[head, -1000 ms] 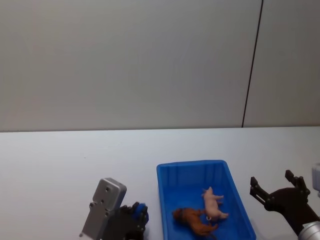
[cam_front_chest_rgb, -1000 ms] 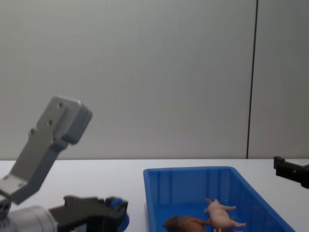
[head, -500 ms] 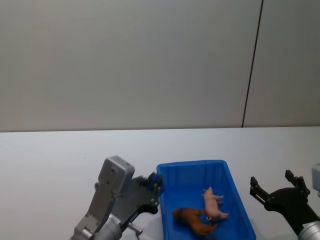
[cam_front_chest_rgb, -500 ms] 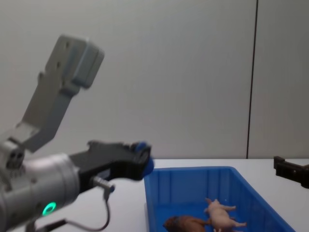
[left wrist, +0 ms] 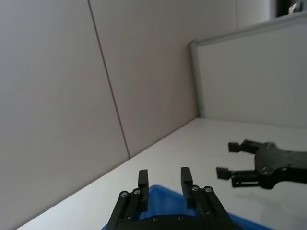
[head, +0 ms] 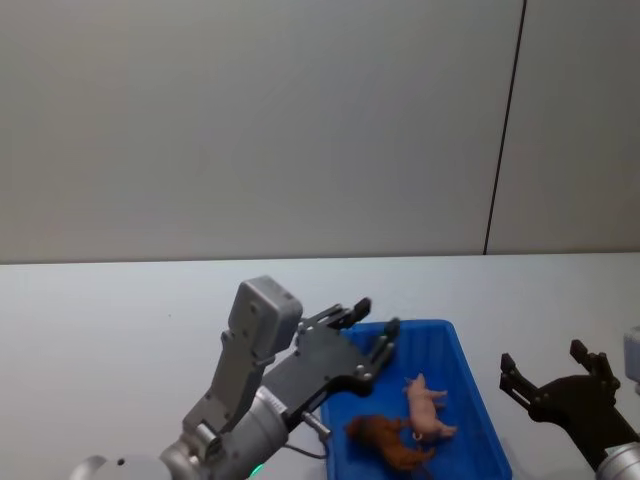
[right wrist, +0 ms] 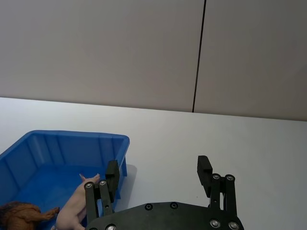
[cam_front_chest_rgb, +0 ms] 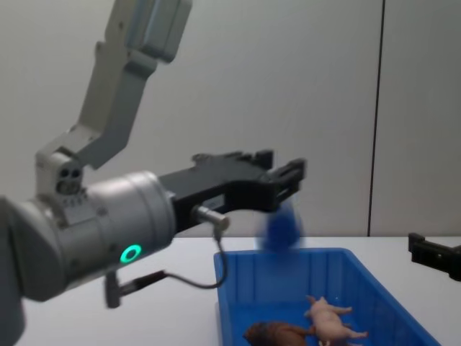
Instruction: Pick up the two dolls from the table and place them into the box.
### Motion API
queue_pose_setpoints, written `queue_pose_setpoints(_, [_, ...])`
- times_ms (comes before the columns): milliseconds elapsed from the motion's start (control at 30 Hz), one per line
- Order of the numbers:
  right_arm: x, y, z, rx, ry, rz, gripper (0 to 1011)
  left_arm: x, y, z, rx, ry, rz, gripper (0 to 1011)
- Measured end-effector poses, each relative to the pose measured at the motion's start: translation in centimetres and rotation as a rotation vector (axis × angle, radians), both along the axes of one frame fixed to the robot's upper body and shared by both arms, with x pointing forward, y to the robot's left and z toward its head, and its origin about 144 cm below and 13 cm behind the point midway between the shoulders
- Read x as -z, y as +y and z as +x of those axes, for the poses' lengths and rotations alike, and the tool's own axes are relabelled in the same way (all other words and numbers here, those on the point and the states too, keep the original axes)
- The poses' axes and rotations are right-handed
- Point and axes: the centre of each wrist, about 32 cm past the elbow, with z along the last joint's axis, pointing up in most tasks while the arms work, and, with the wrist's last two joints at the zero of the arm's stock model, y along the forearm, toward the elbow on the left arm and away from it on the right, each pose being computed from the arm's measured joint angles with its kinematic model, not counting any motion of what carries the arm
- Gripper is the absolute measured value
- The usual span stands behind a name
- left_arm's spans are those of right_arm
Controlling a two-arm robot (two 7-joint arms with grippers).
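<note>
My left gripper (cam_front_chest_rgb: 282, 167) hangs open over the box (cam_front_chest_rgb: 317, 270), a large blue bin. Just below its fingers a blue rounded doll (cam_front_chest_rgb: 281, 227) shows as a blur in mid-air, above the bin's back wall. In the left wrist view the left gripper (left wrist: 164, 179) has nothing between its fingers. A pale pink piglet doll (head: 428, 408) and a brown animal doll (head: 388, 440) lie side by side on the floor of the box (head: 365, 385). My right gripper (head: 545, 362) hangs open above the table, to the right of the bin.
The white table (head: 120, 320) stretches out to the left and behind the bin. A grey wall with a dark vertical seam (head: 503, 130) stands at the back. The right wrist view shows the right gripper (right wrist: 159, 171) beside the box (right wrist: 62, 143).
My left arm rose from the table left of the box and swung right over it. Its gripper, shut on the blue doll before, has opened and the doll is dropping.
</note>
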Motion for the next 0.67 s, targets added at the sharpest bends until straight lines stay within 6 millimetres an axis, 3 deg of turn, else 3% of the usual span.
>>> queue_pose_setpoints(167, [0.0, 0.0, 0.0, 0.0, 0.0, 0.0, 1001, -0.4, -0.8, 0.6, 0.06, -0.012, -0.038, 566])
queue_pose_setpoints(667, [0.0, 0.0, 0.0, 0.0, 0.0, 0.0, 1001, -1.0, -1.9, 1.3, 0.134, -0.032, -0.085, 973])
